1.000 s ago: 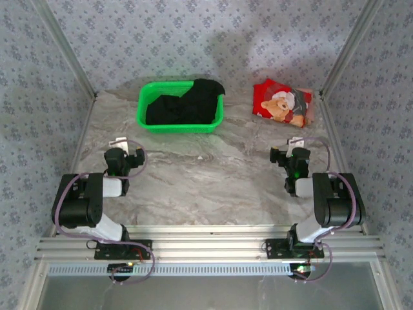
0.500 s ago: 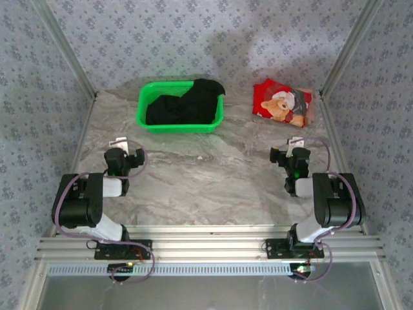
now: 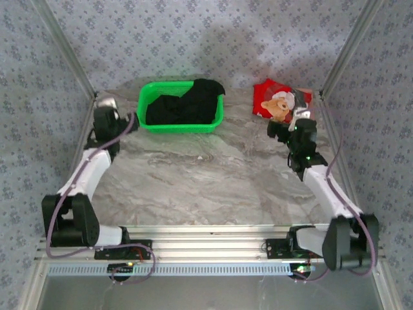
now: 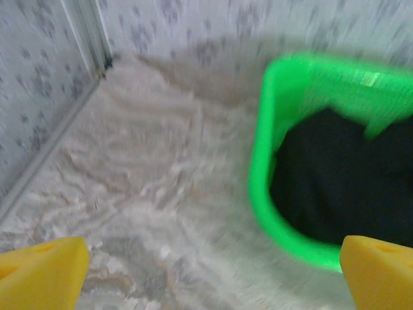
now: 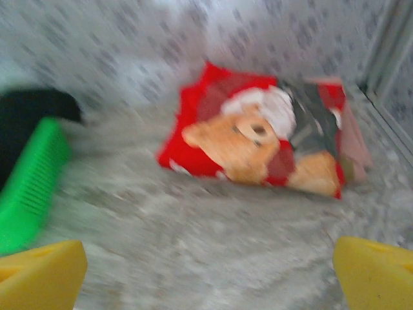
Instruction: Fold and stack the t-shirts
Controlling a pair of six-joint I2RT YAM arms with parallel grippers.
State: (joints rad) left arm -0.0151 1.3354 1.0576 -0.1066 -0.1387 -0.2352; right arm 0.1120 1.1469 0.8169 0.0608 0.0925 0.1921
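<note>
Reaching forward, both arms: a second ago they sat folded back near their bases, well short of the green basket (image 3: 181, 127). Now both are stretched toward the far end of the table (image 3: 206, 187).

Far left, the left gripper (image 3: 105, 106) sits just left of the basket, by its left wall, jaws wide, nothing between them. Its wrist view has the basket's left rim close ahead and to the right, blurred by motion.

Next, the black t-shirt (image 3: 187, 106) is bunched inside the basket, one part draped over the far right rim; unmoved.

Right of the basket and apart from it, the red t-shirt (image 3: 276, 98) with the bear print lies on the table. It looks already roughly folded; unmoved too.

Then the right gripper (image 3: 292, 124), also right of the basket, just on the near side of the red shirt, jaws wide and empty. Whether it touches the cloth I cannot tell.

Judgement: approach phase, no cloth grasped yet. Left arm is likely heading for the black shirt, which needs taking out, folding, and stacking with the red one.
</note>
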